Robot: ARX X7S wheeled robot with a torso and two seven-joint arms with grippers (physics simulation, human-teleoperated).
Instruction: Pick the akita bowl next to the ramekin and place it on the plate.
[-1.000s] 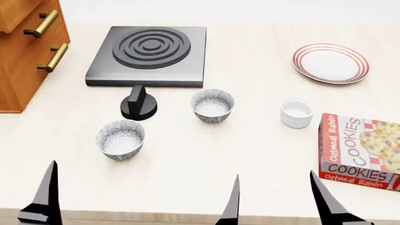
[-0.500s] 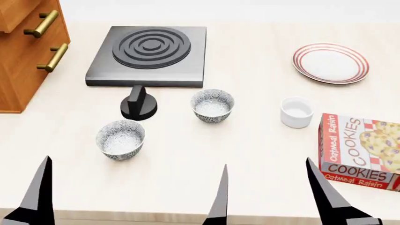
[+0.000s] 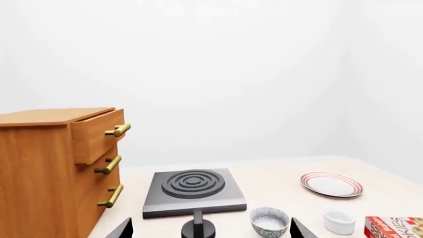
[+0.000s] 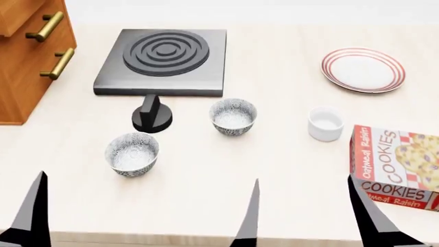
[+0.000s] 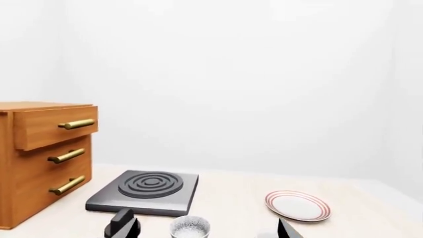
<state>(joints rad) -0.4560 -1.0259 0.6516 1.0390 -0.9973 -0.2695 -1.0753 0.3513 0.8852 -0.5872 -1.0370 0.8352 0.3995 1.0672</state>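
- Akita bowl (image 4: 233,117) sits upright, mouth up, between the black knob (image 4: 151,114) and the ramekin (image 4: 325,123); being round, it has no long axis.
- Plate (image 4: 363,69) lies beyond the ramekin.
- Right gripper (image 4: 309,218): jaws spread wide, holding nothing.
- Left gripper (image 3: 208,230): jaws likewise wide.

Plain white walls, pale tabletop (image 4: 274,170), wooden drawer cabinet (image 3: 59,163) w/ brass handles.

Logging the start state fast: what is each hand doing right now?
Left hand: open, holding nothing.
Right hand: open, holding nothing; the akita bowl sits untouched on the table.
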